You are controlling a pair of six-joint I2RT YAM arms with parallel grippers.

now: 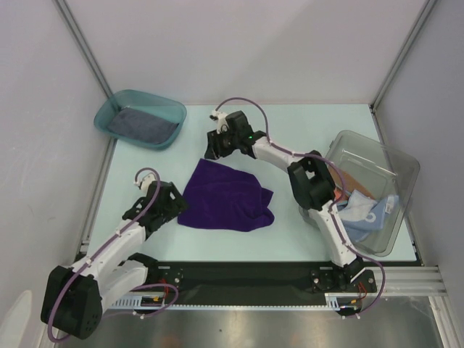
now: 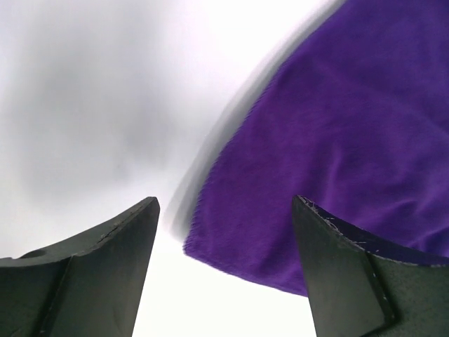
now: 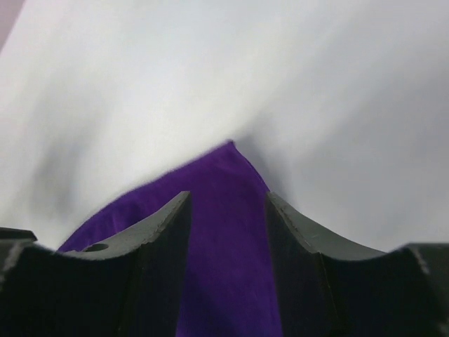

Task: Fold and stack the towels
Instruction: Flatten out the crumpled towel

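Top cam gives the whole layout. The purple towel (image 1: pixel 228 196) lies loosely spread and rumpled mid-table (image 1: pixel 326 123), between the two arms. A dark grey-blue towel (image 1: pixel 143 123) sits in the teal tray (image 1: pixel 116 103) at the far left. At the right, the clear bin (image 1: pixel 399 170) is tipped and holds a light-blue towel (image 1: pixel 362 214) and a brown-red towel (image 1: pixel 348 180), partly hidden behind the right arm.

From above, the left gripper (image 1: pixel 174 204) is at the purple towel's left edge and the right gripper (image 1: pixel 214 148) at its far corner. Finger spacing can't be read from this view.

The wrist cams fill that in, but show no tray, no bin and no other towels.

- **Left wrist:** the left gripper (image 2: pixel 224 203) has its fingers (image 2: pixel 119 267) wide apart. A rounded corner of the purple towel (image 2: pixel 351 126) lies flat on the table beyond them. The right-hand finger overlaps the cloth in view, and nothing is held.
- **Right wrist:** the right gripper (image 3: pixel 228 200) has its fingers (image 3: pixel 161 246) at a narrower, roughly mid gap. A pointed corner of the purple towel (image 3: pixel 224 281) runs up between them and pokes past the tips. The fingers aren't closed on it, and cloth contact w/ the pads can't be told.

Any print on the arm bases is too small to read from the top cam.
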